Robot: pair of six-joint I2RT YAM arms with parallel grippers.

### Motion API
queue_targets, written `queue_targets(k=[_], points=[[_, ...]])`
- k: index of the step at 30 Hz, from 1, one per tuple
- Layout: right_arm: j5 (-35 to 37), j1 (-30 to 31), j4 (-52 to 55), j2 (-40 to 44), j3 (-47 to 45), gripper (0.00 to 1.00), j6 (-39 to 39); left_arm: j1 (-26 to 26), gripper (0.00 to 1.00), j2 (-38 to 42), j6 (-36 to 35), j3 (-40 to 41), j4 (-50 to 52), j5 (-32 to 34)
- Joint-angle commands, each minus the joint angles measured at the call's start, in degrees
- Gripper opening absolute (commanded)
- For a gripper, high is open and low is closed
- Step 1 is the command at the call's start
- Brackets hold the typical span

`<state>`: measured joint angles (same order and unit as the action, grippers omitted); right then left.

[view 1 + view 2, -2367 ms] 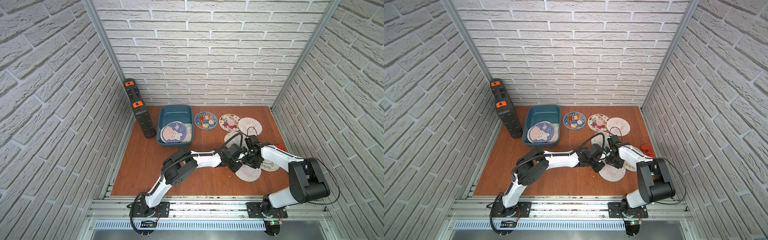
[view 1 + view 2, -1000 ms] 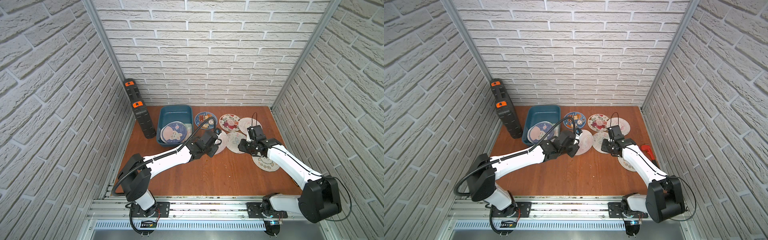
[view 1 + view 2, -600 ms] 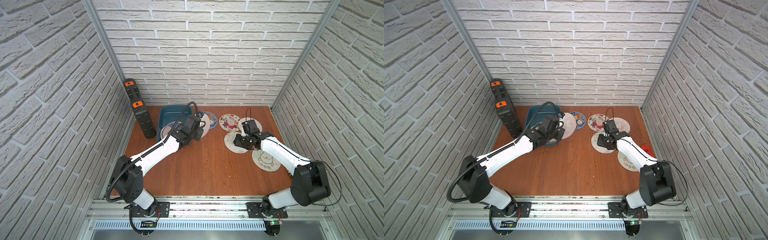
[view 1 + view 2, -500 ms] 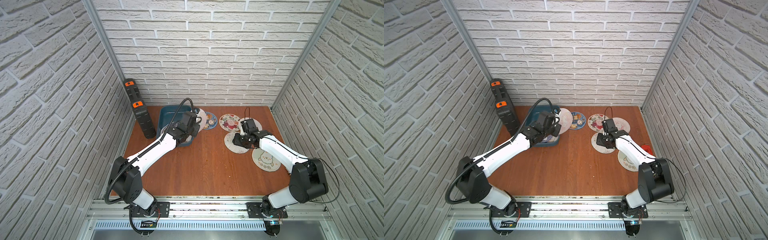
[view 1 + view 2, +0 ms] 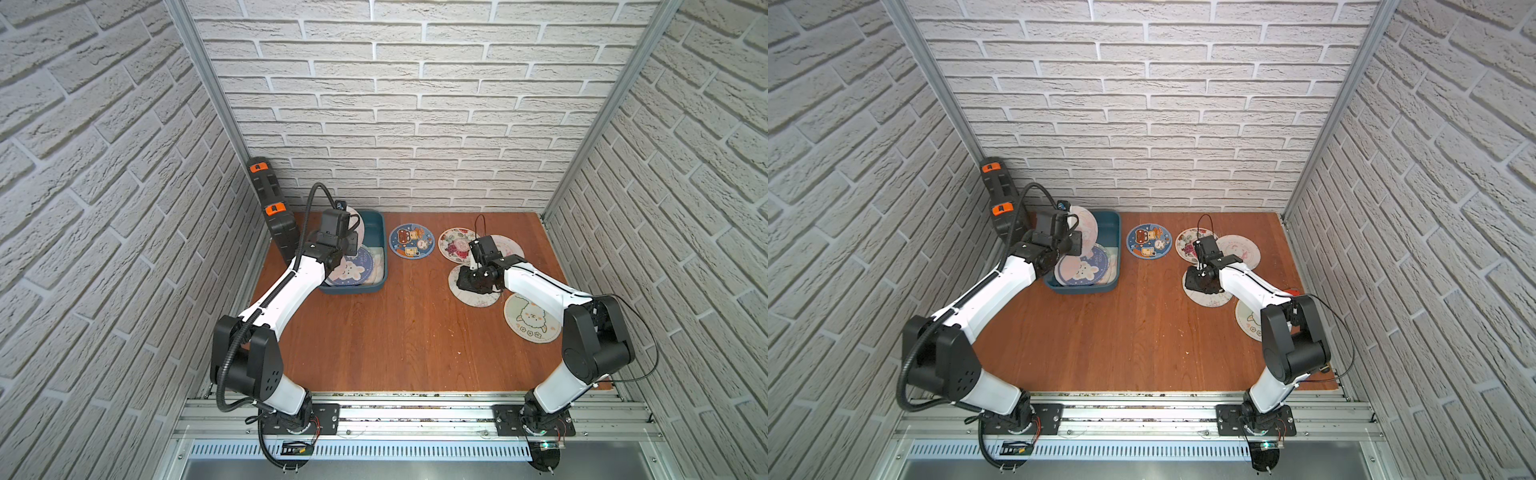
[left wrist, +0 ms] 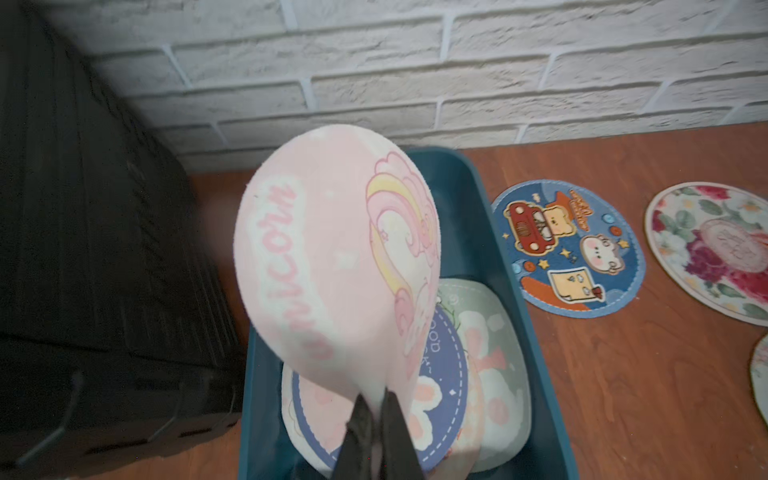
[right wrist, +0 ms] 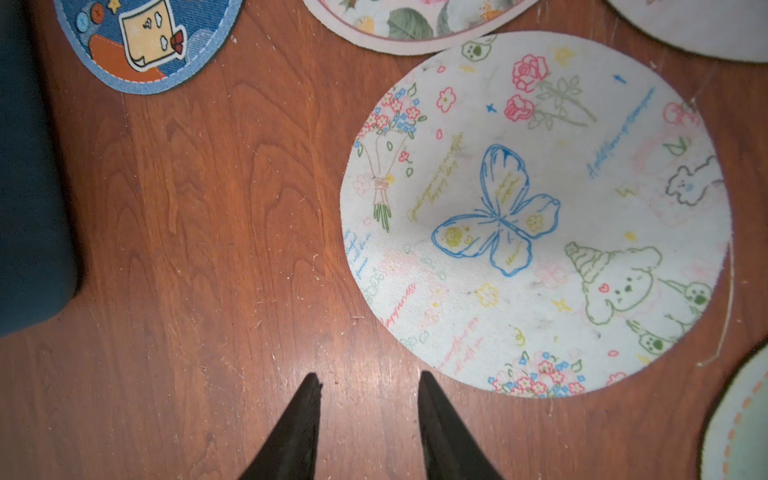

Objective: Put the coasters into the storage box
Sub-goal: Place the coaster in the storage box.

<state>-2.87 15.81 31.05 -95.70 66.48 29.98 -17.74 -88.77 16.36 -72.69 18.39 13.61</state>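
Left end effector is pinched tight on the rim of the pink unicorn coaster, holding it up on edge over the storage box, which sits at 11 o'clock on the worktop, just beside the black case. Down in the box a bunny coaster lies on top of a small pile. Over at 2 o'clock, the right end effector has its jaws partly spread and empty, tips above bare wood right beside the butterfly coaster; whether they touch the wood is hard to call. The blue car coaster lies flat at 12 o'clock, the floral coaster at 1 o'clock, the sheep coaster around 3 o'clock.
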Motion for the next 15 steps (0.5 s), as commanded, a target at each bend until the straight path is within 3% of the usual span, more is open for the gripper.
queue_targets(k=[1, 8, 15], points=[[-0.22, 0.71, -0.55, -0.5, 1.92, 0.4, -0.6, 0.71, 0.0, -3.39, 4.49, 1.83, -0.54, -3.73], [-0.11, 1.15, -0.57, -1.59, 2.34, 0.4, -0.49, 0.82, 0.0, -7.15, 6.78, 2.11, -0.36, -5.06], [0.01, 1.34, -0.63, -2.08, 2.25, 0.4, -0.54, 0.86, 0.0, -11.22, 8.31, 0.8, 3.96, -0.31]])
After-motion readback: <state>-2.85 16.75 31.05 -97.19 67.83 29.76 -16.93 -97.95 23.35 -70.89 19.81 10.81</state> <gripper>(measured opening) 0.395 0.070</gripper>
